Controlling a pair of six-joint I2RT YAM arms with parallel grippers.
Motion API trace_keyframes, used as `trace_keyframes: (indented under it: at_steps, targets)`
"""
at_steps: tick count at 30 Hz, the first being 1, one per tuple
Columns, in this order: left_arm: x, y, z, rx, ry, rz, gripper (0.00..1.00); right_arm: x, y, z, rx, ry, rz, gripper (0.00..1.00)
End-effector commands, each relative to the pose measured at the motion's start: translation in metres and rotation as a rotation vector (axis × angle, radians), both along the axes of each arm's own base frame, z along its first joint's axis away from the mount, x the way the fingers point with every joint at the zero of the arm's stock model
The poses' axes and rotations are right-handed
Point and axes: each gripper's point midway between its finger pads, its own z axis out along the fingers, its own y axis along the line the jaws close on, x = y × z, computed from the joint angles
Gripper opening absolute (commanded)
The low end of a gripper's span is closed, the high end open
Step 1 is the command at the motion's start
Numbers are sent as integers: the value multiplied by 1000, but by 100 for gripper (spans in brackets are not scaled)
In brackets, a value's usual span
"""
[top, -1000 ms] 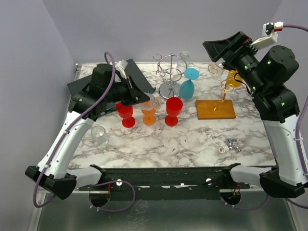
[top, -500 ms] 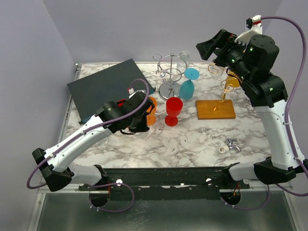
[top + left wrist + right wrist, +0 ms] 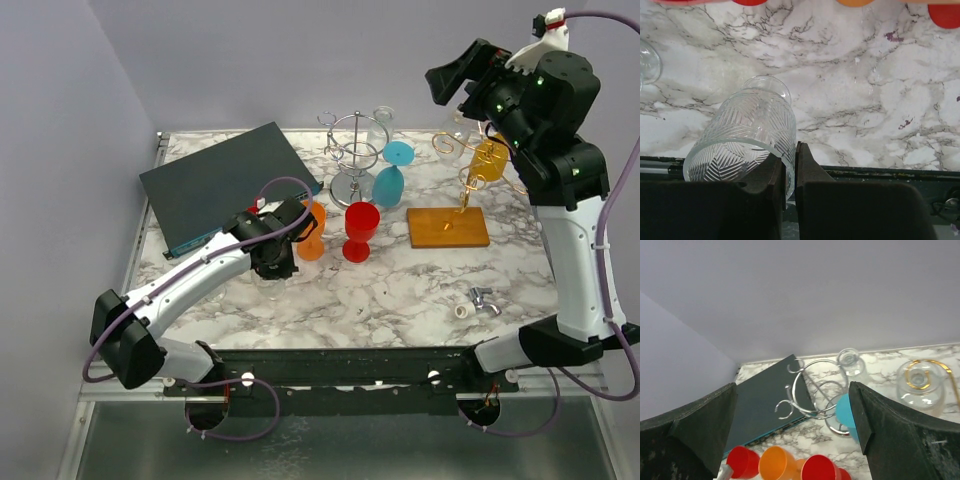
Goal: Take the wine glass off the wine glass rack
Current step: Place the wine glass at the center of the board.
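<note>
Marbled surface (image 3: 400, 290), near left: left fingers (image 3: 812, 192) clamp a patterned glass (image 3: 747, 135); right fingers (image 3: 892, 427) gape wide, far right.

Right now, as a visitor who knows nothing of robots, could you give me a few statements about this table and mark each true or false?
1. The left hand is shut on the rim of a patterned clear glass. True.
2. The right hand grips the blue wine glass. False: it is wide open, up in the air, holding nothing.
3. The blue wine glass hangs upside down on the silver wire rack. True.
4. The red goblet lies on its side. False: it stands upright on the marble table.
</note>
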Motion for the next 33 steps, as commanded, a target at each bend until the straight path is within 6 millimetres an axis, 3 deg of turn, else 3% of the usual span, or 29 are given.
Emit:
trace_keyframes:
  at_steps: [1, 4, 14, 23, 33]
  targets:
    - [17, 6, -9, -16, -1, 12, 0, 21, -33, -14, -4, 64, -42, 100]
    - [22, 12, -18, -16, 17, 23, 0, 27, -48, -18, 21, 76, -49, 100]
    - [24, 20, -40, 9, 65, 28, 1, 32, -54, -24, 25, 90, -64, 100]
    - [26, 21, -47, 8, 76, 31, 17, 23, -53, -22, 23, 82, -55, 100]
    - [25, 18, -33, -25, 51, 17, 32, 17, -57, -23, 19, 79, -68, 100]
